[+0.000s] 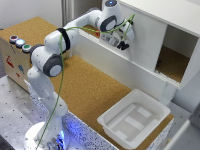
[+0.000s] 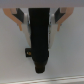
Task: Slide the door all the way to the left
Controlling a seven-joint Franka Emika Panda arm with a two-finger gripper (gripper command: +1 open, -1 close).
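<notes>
The door (image 1: 147,42) is a plain white panel covering the left half of the white cabinet (image 1: 172,12) front in the exterior view. To its right the cabinet interior (image 1: 172,62) shows open, with a cork floor. My gripper (image 1: 123,45) is near the door's middle, up against the panel. In the wrist view the black fingers (image 2: 41,45) read as one dark block with no gap, the gripper (image 2: 41,66) shut and holding nothing, with the white door (image 2: 67,55) filling the background. Whether the fingers touch the panel I cannot tell.
A white plastic tray (image 1: 116,123) sits on the cork table (image 1: 90,90) in front of the cabinet, toward the exterior view's right. A wooden box with coloured buttons (image 1: 17,42) stands at the exterior view's left. A green cable (image 1: 61,85) hangs along the arm.
</notes>
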